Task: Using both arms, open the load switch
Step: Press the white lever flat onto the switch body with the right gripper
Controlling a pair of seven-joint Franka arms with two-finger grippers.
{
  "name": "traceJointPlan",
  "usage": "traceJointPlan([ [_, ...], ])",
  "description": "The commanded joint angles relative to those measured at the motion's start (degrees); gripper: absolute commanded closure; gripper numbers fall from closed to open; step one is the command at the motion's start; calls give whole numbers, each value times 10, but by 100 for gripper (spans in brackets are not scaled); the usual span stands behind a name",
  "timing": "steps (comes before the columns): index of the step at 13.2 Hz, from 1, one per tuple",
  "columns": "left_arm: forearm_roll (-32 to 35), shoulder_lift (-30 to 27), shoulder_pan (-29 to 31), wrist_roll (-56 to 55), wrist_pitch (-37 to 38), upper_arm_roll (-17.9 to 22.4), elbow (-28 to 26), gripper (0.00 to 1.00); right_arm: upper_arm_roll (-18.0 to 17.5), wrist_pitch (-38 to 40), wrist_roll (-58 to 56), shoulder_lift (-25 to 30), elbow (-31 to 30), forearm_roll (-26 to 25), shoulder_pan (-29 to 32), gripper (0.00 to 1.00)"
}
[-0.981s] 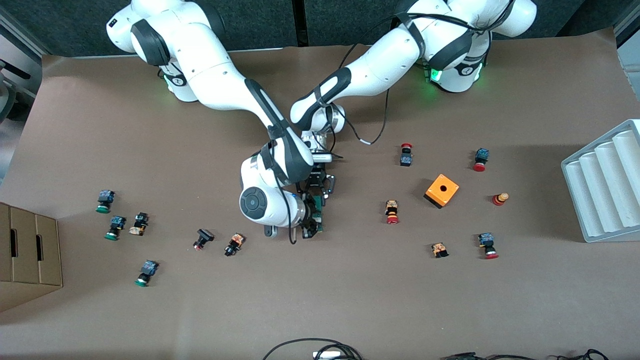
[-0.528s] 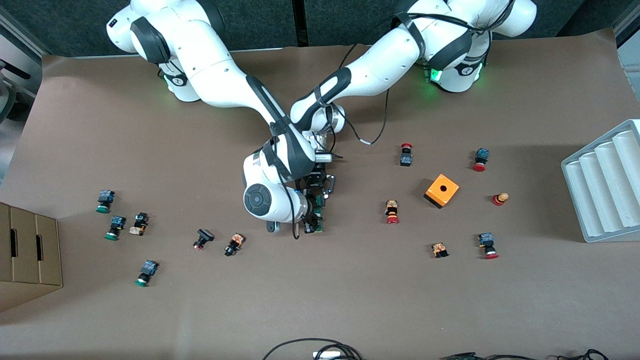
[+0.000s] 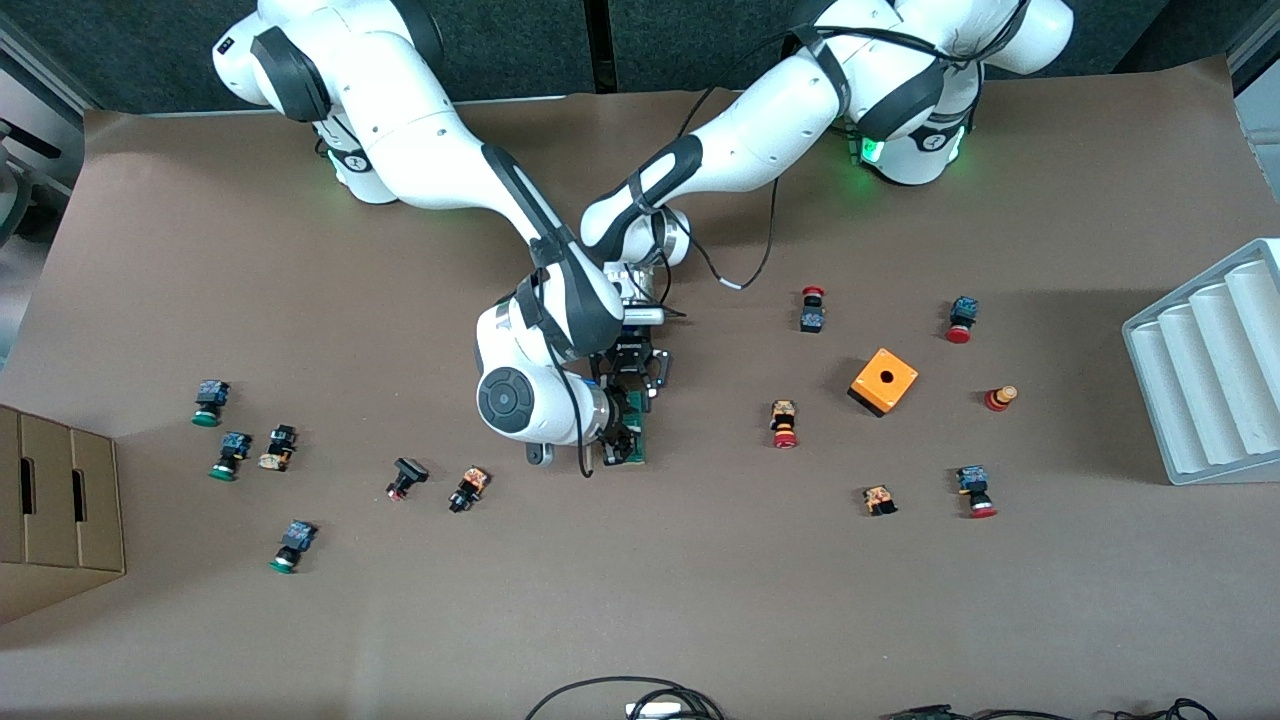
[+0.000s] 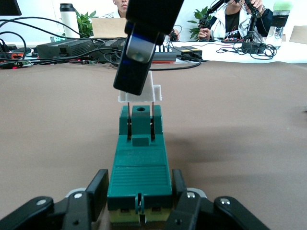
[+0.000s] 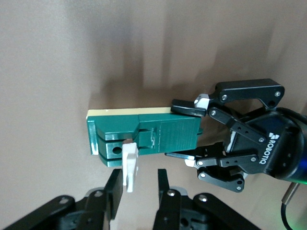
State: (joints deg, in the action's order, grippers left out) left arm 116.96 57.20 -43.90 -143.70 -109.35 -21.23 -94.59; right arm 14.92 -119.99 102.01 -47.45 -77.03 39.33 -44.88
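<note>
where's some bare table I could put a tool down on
The brown table is bare along the edge nearest the front camera, below the scattered push-buttons. Another bare patch lies between the dark-green load switch and the red-capped push-button. It is crowded around the orange cube.

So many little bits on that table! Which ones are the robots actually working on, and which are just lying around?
In use:
- load switch, clamped on its sides by the left gripper
- its white lever, which the right gripper is part open around

Lying about:
- orange cube
- red-capped push-buttons and green-capped push-buttons
- cardboard box
- white ridged tray
</note>
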Motion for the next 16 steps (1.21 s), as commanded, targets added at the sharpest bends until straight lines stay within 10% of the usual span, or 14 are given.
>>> traceJointPlan([
  [1, 6, 6, -9, 7, 7, 6, 13, 39, -10, 14, -2, 24, -23, -13, 8, 64],
  [16, 6, 6, -9, 6, 7, 6, 13, 38, -10, 27, -9, 34, -46, -14, 2, 66],
])
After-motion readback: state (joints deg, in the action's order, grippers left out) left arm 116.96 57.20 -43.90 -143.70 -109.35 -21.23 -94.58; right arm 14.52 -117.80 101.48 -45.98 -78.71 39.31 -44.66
